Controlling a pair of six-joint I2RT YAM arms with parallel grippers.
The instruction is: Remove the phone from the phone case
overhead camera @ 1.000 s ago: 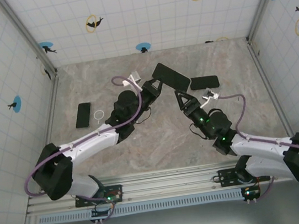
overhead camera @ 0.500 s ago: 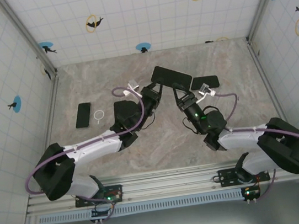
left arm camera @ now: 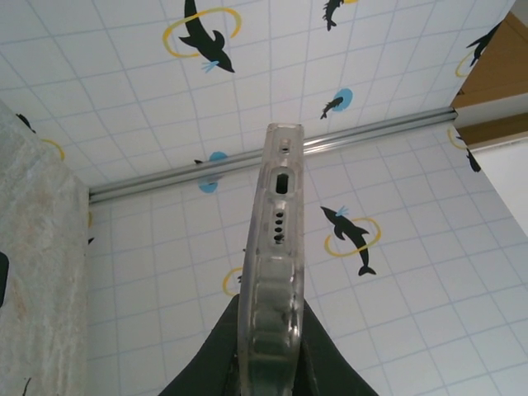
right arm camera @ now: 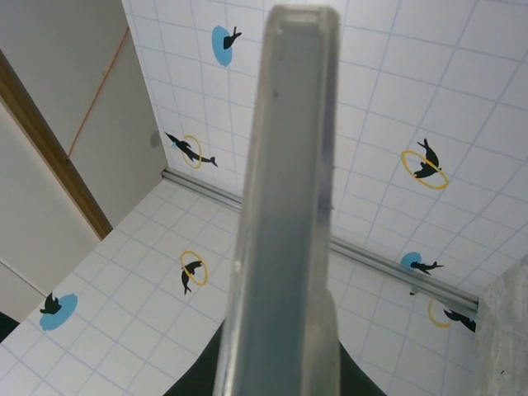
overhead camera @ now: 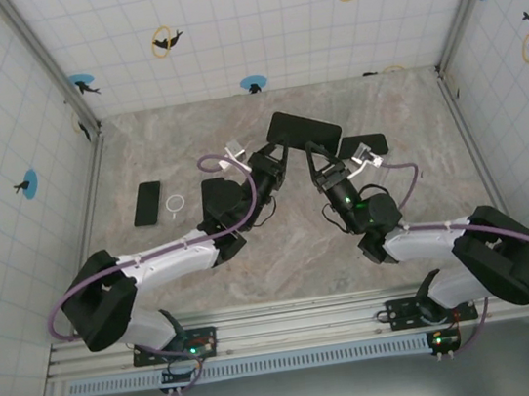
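At table's left: dark spare handset (overhead camera: pixel 148 202) lying flat, white ring (overhead camera: pixel 176 204) just beside it; both well apart from the grasp
Left gripper (overhead camera: pixel 273 161): pressed together on the clear phone case (left arm camera: pixel 275 239) near its port edge; pinching it
Phone (overhead camera: pixel 304 134): seated in the case; held aloft over the table (overhead camera: pixel 292 253) between both claws
Right gripper (overhead camera: pixel 315 160): tight against a plain edge of the case; seemingly pinching it too
Table right: another dark slab (overhead camera: pixel 363 146), flat, just beyond the raised case
Risk, slip: smooth rim, narrow holds; likely to slide out under a twist
Risk, no release: squeezing the walls probably clamps the phone in
Risk, pop-out: nothing beneath; possible fall once freed
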